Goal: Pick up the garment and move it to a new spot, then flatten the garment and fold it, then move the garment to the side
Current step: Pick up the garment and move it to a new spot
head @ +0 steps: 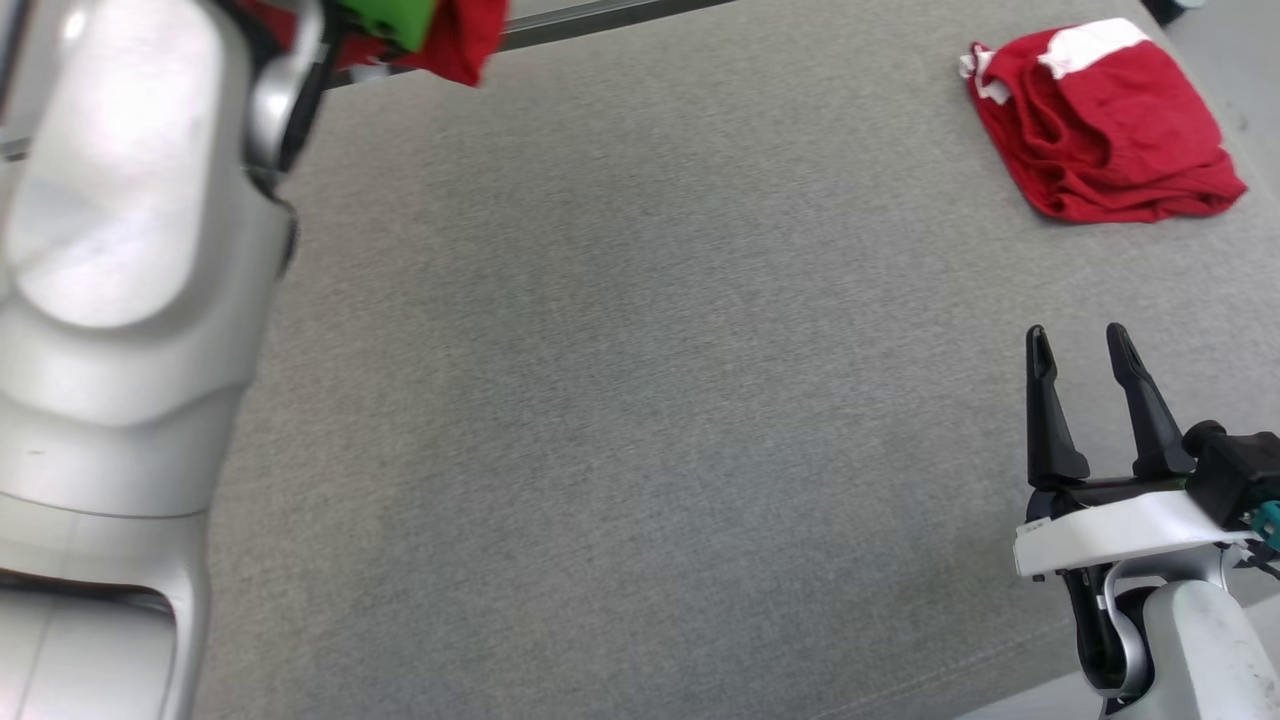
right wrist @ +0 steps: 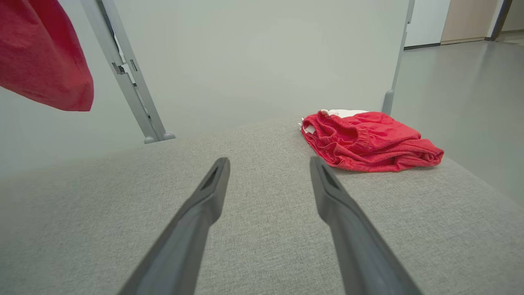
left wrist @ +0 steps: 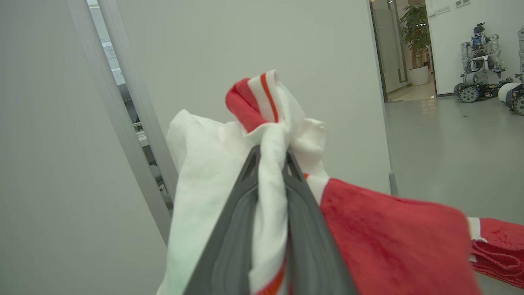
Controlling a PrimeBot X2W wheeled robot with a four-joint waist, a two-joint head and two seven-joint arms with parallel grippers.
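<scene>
Behind grey fabric surface (head: 640, 400), pale wall (right wrist: 245, 61)

We read this as a robotics lab in an office-type bldg. In the left wrist view a wheeled robot (left wrist: 479, 61) w/ pale arms stands parked by the far wall (left wrist: 491, 12), another machine (left wrist: 513, 96) just beside it. The smooth grey floor (left wrist: 450, 147) reflects light; a potted plant (left wrist: 416, 37) stands past the doorway (left wrist: 393, 61). Our work surface is a grey fabric-covered table (head: 640, 400), fenced by white partition panels (right wrist: 254, 57) on aluminium posts (right wrist: 123, 78).
</scene>
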